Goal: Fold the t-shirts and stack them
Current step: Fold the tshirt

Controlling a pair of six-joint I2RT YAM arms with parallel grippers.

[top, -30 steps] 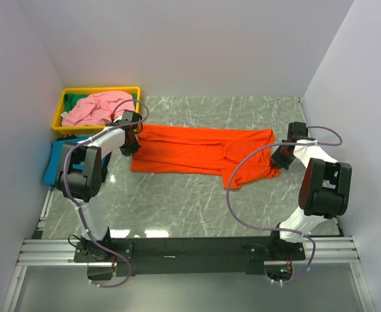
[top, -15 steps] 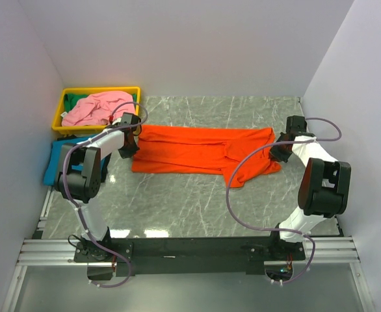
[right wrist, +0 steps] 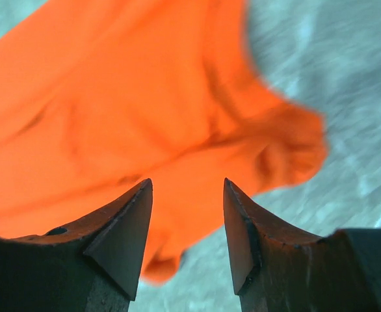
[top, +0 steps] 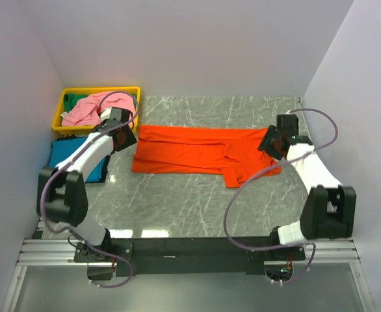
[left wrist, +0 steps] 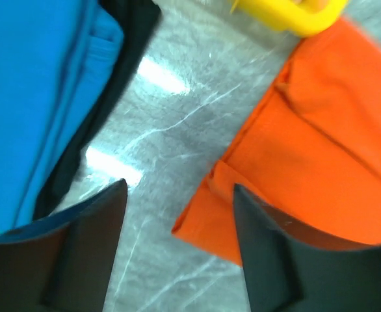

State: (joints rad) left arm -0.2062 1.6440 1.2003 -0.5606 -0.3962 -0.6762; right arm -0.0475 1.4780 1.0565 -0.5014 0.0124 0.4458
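Note:
The orange t-shirt (top: 197, 149) lies spread flat across the marble table, folded lengthwise, with a rumpled sleeve at its right end (top: 255, 170). My left gripper (top: 127, 133) hovers at the shirt's left edge. In the left wrist view the left gripper (left wrist: 177, 195) is open and empty over bare marble, beside the orange t-shirt's corner (left wrist: 307, 162). My right gripper (top: 268, 142) hangs over the right end. In the right wrist view the right gripper (right wrist: 187, 185) is open above the orange t-shirt (right wrist: 145, 97), holding nothing. The teal t-shirt (top: 77, 156) lies folded at the left. The pink t-shirt (top: 93, 107) is bunched in the tray.
A yellow tray (top: 64, 97) stands at the back left, with green cloth (top: 80, 101) under the pink shirt. Its rim (left wrist: 288, 16) is close above the orange shirt's corner. Grey walls enclose the table on three sides.
Both grippers have opened and let go of the orange shirt's ends. The left gripper rose and drew back toward the tray; the right rose and moved back over the shirt's right end.

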